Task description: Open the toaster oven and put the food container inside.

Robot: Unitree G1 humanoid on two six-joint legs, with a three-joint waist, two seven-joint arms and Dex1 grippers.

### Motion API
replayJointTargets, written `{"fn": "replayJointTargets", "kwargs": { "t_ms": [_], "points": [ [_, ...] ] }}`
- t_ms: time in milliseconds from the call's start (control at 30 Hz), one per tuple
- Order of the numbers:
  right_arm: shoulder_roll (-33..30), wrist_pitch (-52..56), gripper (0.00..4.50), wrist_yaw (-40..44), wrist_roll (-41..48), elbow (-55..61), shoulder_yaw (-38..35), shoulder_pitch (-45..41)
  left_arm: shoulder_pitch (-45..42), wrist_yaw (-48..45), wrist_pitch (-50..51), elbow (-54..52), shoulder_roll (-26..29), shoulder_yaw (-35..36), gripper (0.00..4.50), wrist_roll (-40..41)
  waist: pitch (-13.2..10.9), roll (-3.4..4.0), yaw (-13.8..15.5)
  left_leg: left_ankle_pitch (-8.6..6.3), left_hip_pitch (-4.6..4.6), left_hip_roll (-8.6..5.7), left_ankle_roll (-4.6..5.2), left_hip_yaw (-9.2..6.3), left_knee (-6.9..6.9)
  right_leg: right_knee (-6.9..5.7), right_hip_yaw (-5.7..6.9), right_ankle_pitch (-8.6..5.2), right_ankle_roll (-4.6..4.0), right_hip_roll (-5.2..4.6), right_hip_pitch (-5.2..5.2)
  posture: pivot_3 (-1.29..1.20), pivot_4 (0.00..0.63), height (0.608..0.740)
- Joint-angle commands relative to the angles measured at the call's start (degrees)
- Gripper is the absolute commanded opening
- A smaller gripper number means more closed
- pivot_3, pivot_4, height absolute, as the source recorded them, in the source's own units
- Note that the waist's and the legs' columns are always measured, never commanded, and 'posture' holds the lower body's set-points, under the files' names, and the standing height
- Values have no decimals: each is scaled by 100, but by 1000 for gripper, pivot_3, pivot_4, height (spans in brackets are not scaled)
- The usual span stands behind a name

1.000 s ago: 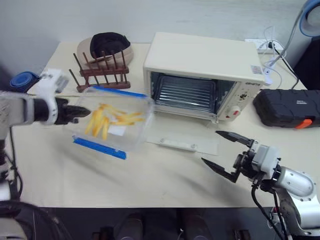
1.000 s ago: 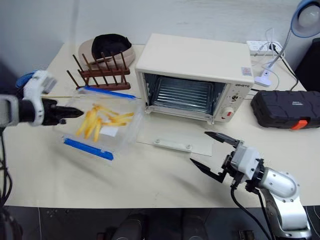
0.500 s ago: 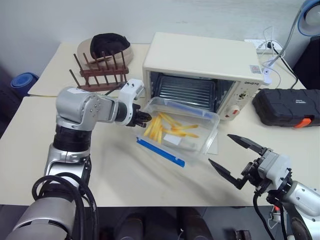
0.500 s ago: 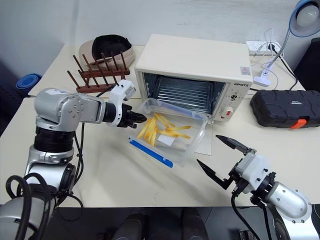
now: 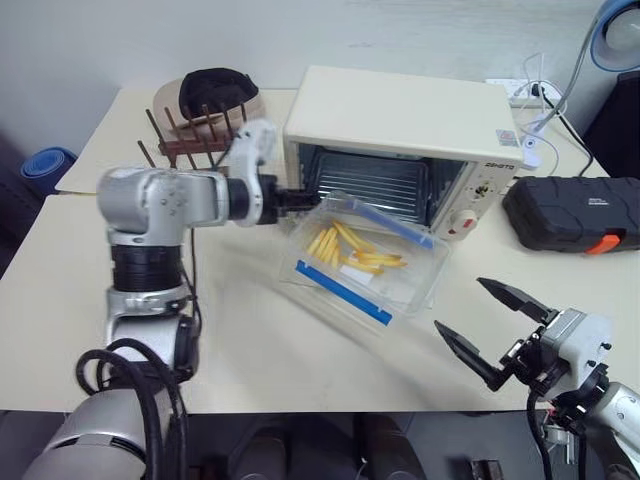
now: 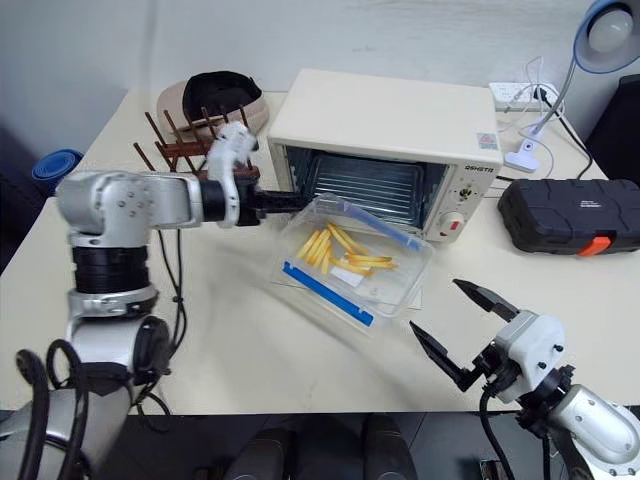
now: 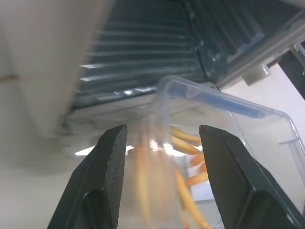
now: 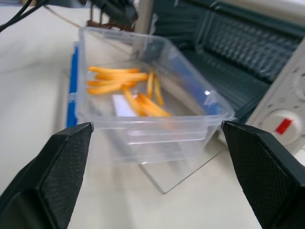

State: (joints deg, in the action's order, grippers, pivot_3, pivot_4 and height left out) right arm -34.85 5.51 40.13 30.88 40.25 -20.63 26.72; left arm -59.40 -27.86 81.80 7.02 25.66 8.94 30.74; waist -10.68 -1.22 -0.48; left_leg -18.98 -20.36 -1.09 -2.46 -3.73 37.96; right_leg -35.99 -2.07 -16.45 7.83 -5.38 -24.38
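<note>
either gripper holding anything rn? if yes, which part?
Right gripper: nothing, jaws wide open, short of the food container. Left gripper: fingers straddle the container's rim at the corner nearest the toaster oven, but gapped; cannot tell if it grips.

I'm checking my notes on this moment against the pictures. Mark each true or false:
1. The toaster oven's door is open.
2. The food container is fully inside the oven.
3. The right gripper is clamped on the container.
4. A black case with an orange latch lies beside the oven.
1. True: the toaster oven has its glass door down, with the rack showing.
2. False: the food container sits in front of the opening, on the lowered door.
3. False: the right gripper is open, apart from the container.
4. True: the black case lies on the oven's control-panel side.
</note>
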Motion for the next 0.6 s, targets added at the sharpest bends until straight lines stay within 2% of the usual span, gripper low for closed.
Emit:
{"fn": "replayJointTargets", "kwargs": {
  "t_ms": [33,100,233,300,367,400,600],
  "points": [
    [-754,1146,3430,407,677,747,190,531,968,-2462,-2163,-468,1627,-753,2113,-209,2,11,-73,0,1,2,0,0,0,1,0,0,0,-1,0,0,150,740],
    [-1019,1503,2778,469,767,891,405,653,1410,-3201,-3050,-499,2023,-1066,1526,-347,3,1,-45,-2,12,5,-4,-1,-22,10,-14,-3,-5,0,0,0,150,740],
    [-1040,1790,1333,450,876,1016,925,352,2282,-4190,-4315,-767,2255,-1562,226,-575,3,1,93,-9,2,0,13,-5,8,39,3,0,-2,-6,31,0,150,740],
    [-947,1847,848,404,907,979,1104,142,2524,-4239,-4496,-929,2082,-1671,0,-550,2,-1,132,-12,3,-3,23,-16,12,50,10,1,0,-6,45,0,150,740],
    [-809,1785,197,281,718,856,1263,-105,2703,-4135,-4630,-1053,1790,-1749,0,-520,2,-1,182,-35,5,-2,63,-25,15,56,17,1,1,-7,56,0,150,740],
    [-692,1744,39,143,572,739,1325,-265,2776,-4036,-4703,-1106,1586,-1810,0,-541,2,-1,187,-37,4,-3,66,-27,17,57,18,1,1,-8,58,0,150,740],
    [-551,1862,39,-290,202,313,1095,-770,2835,-3554,-4959,-1068,723,-2004,0,-711,3,-1,178,-39,6,-7,71,-26,22,63,19,7,12,-8,66,0,150,740]
  ]
}}
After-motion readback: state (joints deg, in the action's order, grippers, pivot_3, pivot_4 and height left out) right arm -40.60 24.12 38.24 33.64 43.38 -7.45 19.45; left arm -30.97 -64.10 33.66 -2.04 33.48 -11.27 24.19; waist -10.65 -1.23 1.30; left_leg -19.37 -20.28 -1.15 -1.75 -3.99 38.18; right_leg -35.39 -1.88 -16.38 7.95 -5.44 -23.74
